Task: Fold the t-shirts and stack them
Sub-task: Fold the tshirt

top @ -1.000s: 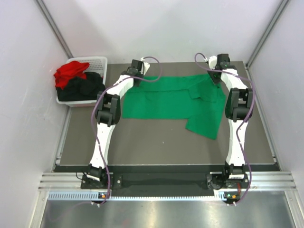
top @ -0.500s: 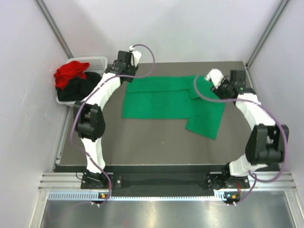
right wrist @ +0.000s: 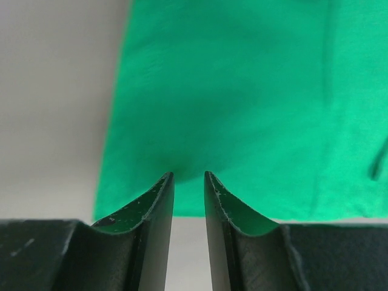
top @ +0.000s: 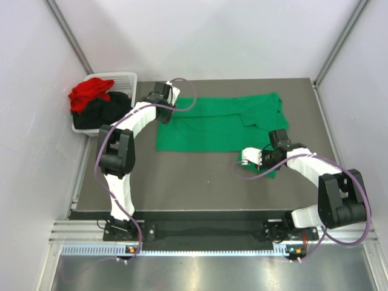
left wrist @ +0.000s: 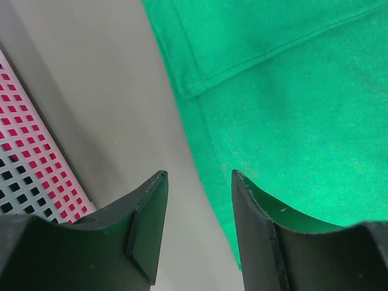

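The green t-shirt (top: 212,124) lies flat on the desk (top: 182,182). The left gripper (left wrist: 197,176) is half open and holds nothing. The shirt's side edge runs right under it, and the white basket (left wrist: 24,176) sits just to its left. The red t-shirt (top: 90,94) and black t-shirt (top: 109,112) lie in the basket. The right gripper (right wrist: 188,176) is open only a crack and empty, its tips over the green shirt's edge.

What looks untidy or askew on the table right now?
The green t-shirt lies uneven: its right part reaches closer to the near edge of the table than the rest, making an L shape. In the white basket, the red t-shirt and black t-shirt are crumpled in a heap.
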Controlling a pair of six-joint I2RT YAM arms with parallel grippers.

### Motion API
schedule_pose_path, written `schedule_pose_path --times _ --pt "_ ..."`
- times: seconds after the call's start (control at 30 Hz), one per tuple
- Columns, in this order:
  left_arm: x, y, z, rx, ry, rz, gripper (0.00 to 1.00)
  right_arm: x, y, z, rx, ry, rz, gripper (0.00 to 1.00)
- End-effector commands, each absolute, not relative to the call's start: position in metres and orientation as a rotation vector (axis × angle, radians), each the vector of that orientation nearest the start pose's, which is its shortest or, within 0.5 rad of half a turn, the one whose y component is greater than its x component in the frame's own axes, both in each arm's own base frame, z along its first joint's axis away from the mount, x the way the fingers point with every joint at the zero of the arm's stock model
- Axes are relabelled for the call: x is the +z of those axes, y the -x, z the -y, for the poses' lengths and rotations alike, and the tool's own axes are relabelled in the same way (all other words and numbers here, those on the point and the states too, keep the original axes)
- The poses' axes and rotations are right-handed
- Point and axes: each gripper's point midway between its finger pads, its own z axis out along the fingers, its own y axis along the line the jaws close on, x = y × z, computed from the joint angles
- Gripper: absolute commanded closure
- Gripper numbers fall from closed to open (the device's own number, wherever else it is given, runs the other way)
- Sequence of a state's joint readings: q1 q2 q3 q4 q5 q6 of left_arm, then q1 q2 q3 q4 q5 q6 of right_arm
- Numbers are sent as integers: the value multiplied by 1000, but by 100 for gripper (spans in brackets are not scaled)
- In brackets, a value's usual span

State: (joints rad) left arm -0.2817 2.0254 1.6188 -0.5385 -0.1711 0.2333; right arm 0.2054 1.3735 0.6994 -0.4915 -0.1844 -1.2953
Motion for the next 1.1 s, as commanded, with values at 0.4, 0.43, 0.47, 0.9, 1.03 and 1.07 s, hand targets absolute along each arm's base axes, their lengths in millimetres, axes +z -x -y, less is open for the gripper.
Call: schedule_pose_path --times 0.4,0.43,0.47,0.9,1.03,1.07 --pt "97 -489 94 207 -537 -2410 48 45 -214 -45 17 2026 -1853 66" --pt "97 -489 94 208 -539 -2410 48 45 -211 -45 21 2023 -1858 66" --pt "97 -490 94 209 -538 -2410 48 44 -209 -45 33 2023 -1866 64" --pt "95 -491 91 233 -545 -2412 48 17 -224 -43 54 1992 -1971 58" --pt "96 -488 89 247 -549 -2413 48 13 -226 -42 62 1995 -1995 61" --pt "96 -488 88 254 -555 -2411 49 12 -226 -42 58 1999 -1993 61"
